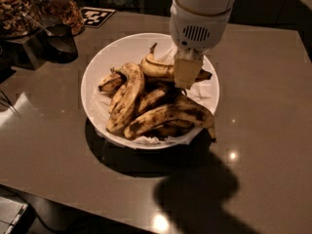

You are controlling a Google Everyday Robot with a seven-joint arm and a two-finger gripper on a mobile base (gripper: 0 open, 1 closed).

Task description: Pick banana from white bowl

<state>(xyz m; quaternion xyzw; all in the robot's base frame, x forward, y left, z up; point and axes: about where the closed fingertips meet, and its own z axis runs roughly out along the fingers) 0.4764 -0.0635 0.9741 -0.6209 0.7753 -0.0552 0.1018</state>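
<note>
The white bowl [96, 69] stands in the middle of the brown table and holds several overripe bananas on crumpled white paper. The banana [157, 68], slender with a thin upturned dark stem, lies across the far side of the pile. My gripper [187, 74] hangs straight down from the white wrist, right at this banana's right half, and hides that part of it. I cannot see whether it touches the banana.
A thick mottled banana [127, 99] and a black-blotched one [170, 115] lie in front, the latter's tip over the rim. Jars of nuts [14, 9], a dark cup [59, 42] and a black-and-white tag [97, 16] stand at the far left. The table's front edge runs bottom left.
</note>
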